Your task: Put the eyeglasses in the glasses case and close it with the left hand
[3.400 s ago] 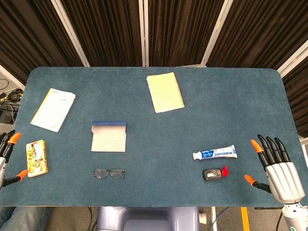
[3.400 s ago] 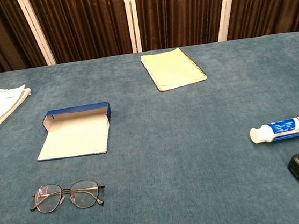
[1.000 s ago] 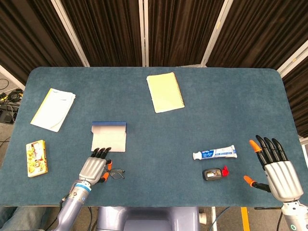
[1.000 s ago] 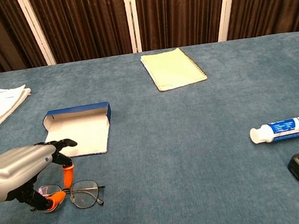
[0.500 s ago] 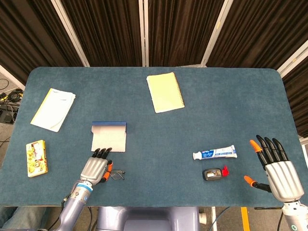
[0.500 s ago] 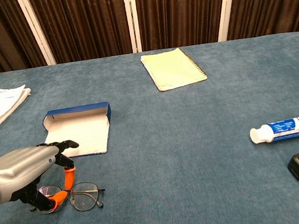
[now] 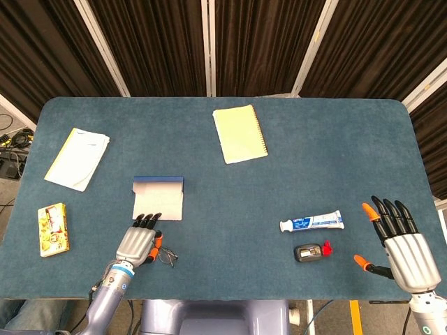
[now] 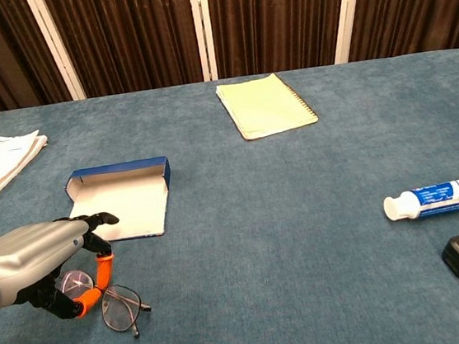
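Thin wire eyeglasses (image 8: pixel 116 308) near the front-left of the blue surface (image 8: pixel 303 238), just before the open glasses case (image 8: pixel 117 203). Left robot hand (image 8: pixel 38 273) apparently pinching the bridge between the lenses. Light, fragile, easily bent; best held by the rim. Right robot hand (image 7: pixel 408 255) spread, holding nothing.

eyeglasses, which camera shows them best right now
The chest view: the eyeglasses sit close and large, one lens clear while the left hand pinches the bridge. In the head view the eyeglasses are tiny, only a thin lens outline beside the left hand.
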`<state>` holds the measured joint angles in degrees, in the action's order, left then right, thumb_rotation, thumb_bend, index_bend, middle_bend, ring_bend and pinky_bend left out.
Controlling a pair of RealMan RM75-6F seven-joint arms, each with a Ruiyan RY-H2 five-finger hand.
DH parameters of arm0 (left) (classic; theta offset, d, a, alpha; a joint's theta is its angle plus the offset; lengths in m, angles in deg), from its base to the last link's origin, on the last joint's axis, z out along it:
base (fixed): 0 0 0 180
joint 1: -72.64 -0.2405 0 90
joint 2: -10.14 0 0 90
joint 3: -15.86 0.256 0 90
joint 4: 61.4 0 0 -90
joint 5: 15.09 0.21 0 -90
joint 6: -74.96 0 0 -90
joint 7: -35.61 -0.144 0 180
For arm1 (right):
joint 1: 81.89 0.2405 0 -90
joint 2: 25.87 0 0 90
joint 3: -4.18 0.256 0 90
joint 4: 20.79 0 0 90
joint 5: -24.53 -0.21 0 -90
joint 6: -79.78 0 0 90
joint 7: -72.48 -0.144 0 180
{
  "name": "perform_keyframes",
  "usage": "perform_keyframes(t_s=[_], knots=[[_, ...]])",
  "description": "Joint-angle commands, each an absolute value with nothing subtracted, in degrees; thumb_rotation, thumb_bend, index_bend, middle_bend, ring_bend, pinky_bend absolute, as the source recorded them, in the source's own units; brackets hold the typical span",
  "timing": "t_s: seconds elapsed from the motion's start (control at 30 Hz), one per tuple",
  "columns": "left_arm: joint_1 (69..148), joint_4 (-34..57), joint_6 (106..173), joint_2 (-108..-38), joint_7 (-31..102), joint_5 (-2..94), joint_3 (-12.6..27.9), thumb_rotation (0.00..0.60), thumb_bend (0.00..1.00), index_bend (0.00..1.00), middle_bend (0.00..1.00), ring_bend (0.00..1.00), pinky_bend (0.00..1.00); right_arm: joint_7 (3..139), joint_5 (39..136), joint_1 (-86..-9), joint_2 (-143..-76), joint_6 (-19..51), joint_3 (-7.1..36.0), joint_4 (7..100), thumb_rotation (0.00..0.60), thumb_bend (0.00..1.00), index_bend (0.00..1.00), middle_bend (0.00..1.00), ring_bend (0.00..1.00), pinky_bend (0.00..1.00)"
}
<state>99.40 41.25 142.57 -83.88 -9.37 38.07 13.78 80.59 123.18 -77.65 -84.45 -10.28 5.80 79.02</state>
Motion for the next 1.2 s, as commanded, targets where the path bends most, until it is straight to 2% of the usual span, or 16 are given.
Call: perform_keyframes(t_s=[0.03,0.3,0.43,0.67,0.77,1.0,1.2], knots=[[99.6,41.7,142.8,-83.4,-9.2,37.7,13.4,0.6,0.55,0.61,0.0,0.0,0.0,80.6,123.2,-77.7,-84.5,-10.3,5.8,79.0,0.6,0.0,0.0,0.0,0.0,0.0],[100.8,43.3,143.6,-81.3,-8.6,37.3,11.3,0.6,0.56,0.62,0.0,0.0,0.0,80.7,122.9,-77.6,-84.6,-10.0,5.9,79.0,0.6,0.0,0.0,0.0,0.0,0.0],[102.2,42.4,142.9,-80.1,-7.2,36.1,8.4,0.6,0.56,0.62,0.0,0.0,0.0,80.8,122.7,-77.6,-84.6,-10.1,5.9,79.0,0.6,0.0,0.0,0.0,0.0,0.0],[106.8,35.1,137.6,-79.7,-2.2,33.6,2.1,0.6,0.57,0.63,0.0,0.0,0.0,82.0,121.1,-77.3,-85.2,-9.2,6.5,78.7,0.6,0.0,0.0,0.0,0.0,0.0],[109.8,27.7,133.4,-81.1,0.8,32.3,-0.3,0.6,0.57,0.63,0.0,0.0,0.0,82.7,119.3,-77.0,-85.5,-8.4,7.1,78.4,0.6,0.0,0.0,0.0,0.0,0.0],[113.2,17.8,128.5,-84.2,5.8,31.9,-1.1,0.6,0.58,0.63,0.0,0.0,0.0,83.8,117.3,-76.6,-86.1,-7.5,7.8,78.1,0.6,0.0,0.0,0.0,0.0,0.0],[114.7,13.9,126.5,-85.6,7.9,31.3,-0.8,0.6,0.58,0.63,0.0,0.0,0.0,84.0,116.8,-76.4,-86.3,-7.2,8.0,78.0,0.6,0.0,0.0,0.0,0.0,0.0]])
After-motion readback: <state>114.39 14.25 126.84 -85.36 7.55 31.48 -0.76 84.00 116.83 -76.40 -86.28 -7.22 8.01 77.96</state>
